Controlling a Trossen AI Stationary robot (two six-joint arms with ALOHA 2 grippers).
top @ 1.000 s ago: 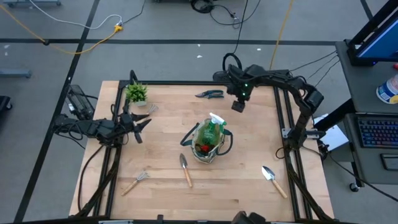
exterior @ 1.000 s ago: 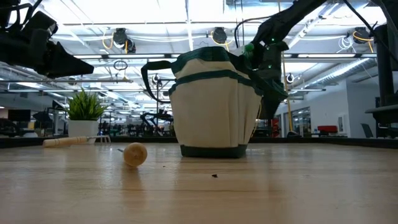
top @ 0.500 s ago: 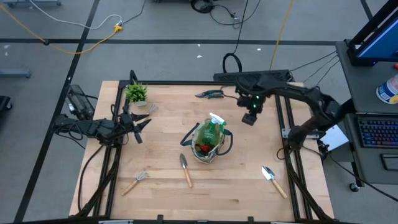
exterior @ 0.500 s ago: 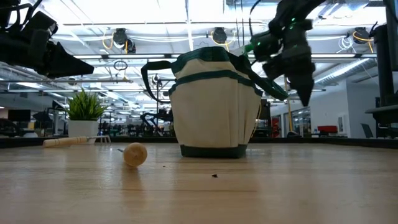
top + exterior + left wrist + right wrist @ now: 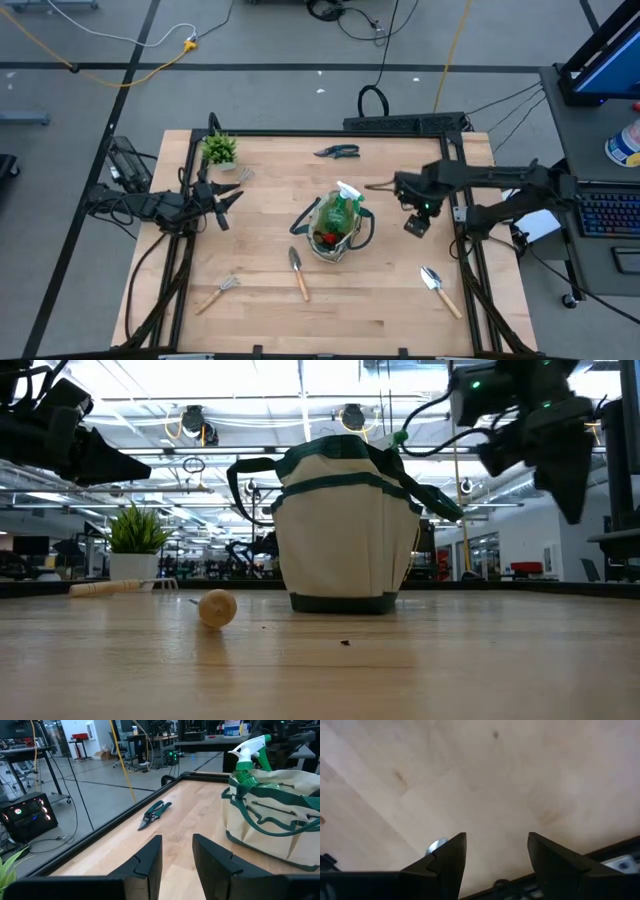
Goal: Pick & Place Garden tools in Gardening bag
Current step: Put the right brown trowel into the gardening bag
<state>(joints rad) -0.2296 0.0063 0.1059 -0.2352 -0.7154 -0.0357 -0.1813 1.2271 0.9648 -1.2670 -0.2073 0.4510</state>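
The beige gardening bag (image 5: 338, 228) with green trim stands at the table's middle. A green spray bottle (image 5: 345, 203) and a small red item (image 5: 326, 238) are inside it. One trowel (image 5: 298, 272) lies just near of the bag, and another (image 5: 440, 291) lies at the near right. A hand rake (image 5: 218, 293) lies at the near left, and another tool (image 5: 240, 176) lies by the potted plant (image 5: 220, 150). Dark pruning shears (image 5: 337, 152) lie at the far edge. My right gripper (image 5: 417, 226) hangs open and empty above the table, right of the bag. My left gripper (image 5: 228, 197) waits open at the left.
The black frame rail (image 5: 455, 215) runs along the table's right edge, close beside my right gripper. In the right wrist view, bare wood and a small shiny metal piece (image 5: 438, 845) show below the fingers. Open wood (image 5: 390, 280) lies between the bag and the right trowel.
My right gripper has swung from the far edge beside the shears toward the table's right and near edges. It now hangs right of the bag, closer to the right trowel. It stays open and empty. Nothing on the table has moved.
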